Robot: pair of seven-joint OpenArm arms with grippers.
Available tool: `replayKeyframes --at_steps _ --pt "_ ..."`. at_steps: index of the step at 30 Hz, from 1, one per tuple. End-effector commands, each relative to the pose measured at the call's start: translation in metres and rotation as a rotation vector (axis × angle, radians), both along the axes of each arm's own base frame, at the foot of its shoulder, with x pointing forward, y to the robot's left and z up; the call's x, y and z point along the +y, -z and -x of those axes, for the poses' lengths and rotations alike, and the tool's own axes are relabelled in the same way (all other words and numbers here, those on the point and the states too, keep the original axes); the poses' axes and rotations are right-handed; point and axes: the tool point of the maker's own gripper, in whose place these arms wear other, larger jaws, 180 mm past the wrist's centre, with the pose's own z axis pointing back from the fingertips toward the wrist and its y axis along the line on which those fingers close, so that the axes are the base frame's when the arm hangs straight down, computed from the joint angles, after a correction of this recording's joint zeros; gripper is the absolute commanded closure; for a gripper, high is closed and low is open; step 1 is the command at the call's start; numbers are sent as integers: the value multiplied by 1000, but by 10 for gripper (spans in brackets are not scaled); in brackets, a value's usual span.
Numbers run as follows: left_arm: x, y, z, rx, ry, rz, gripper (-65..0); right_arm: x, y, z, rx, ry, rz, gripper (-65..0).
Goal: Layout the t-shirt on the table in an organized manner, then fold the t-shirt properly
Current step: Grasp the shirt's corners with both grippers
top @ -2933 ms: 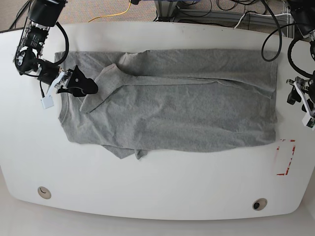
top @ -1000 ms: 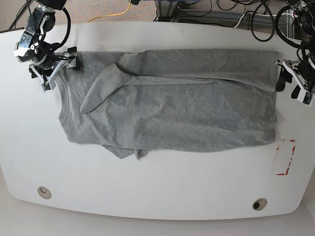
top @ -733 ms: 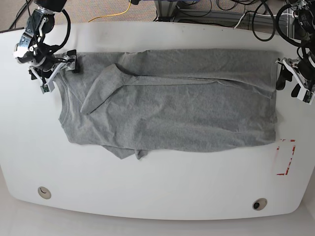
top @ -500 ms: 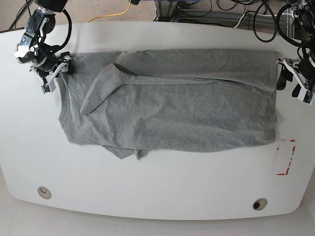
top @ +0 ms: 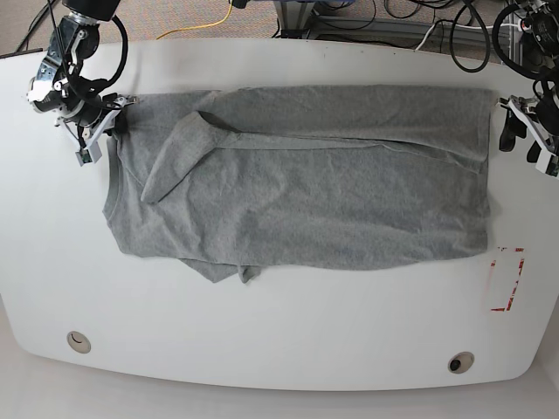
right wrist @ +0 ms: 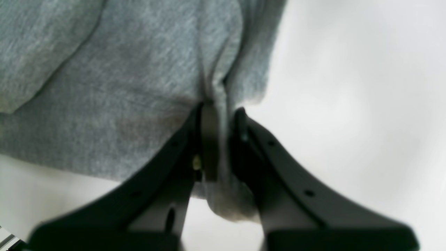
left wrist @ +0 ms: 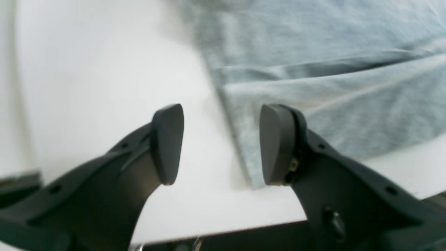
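Note:
The heather-grey t-shirt (top: 306,192) lies spread across the white table (top: 279,332), with one sleeve folded over its upper left part. At the shirt's top left corner my right gripper (top: 111,122) is shut on the fabric. The right wrist view shows a bunched fold of t-shirt (right wrist: 122,87) pinched in the right gripper (right wrist: 219,116). Just off the shirt's right edge, my left gripper (top: 522,140) stands open. In the left wrist view the left gripper (left wrist: 221,144) hovers over the table (left wrist: 104,69), with the t-shirt (left wrist: 331,87) hem running beneath the gap.
A red dashed marking (top: 507,279) lies near the shirt's lower right corner. Two round grommet holes (top: 78,341) (top: 460,362) sit near the front edge. Cables and floor lie beyond the table's far edge. The table's far edge runs close by the left gripper.
My right gripper has shut on the shirt's top left corner, and the shirt's upper edge has shifted slightly toward the far side. The left gripper has drifted a little outward, staying open.

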Motion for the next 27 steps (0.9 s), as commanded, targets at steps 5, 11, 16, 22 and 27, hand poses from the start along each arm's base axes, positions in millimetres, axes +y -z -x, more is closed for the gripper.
replayKeyframes --at_steps 5,11,16,22,27 --pt "14 15 3 31 -43 48 -332 -7 -1 3 22 -3 31 -27" --pt "16 43 12 103 -73 109 -332 -7 -1 3 22 -5 30 -27" --pt "6 56 7 104 -48 133 -332 -7 -1 3 22 -5 30 -27" --pt "-4 73 9 152 -5 74 -371 -7 -1 3 22 -5 30 -27" --pt "-10 83 14 176 -8 63 -442 -7 -1 3 22 -5 30 -27"
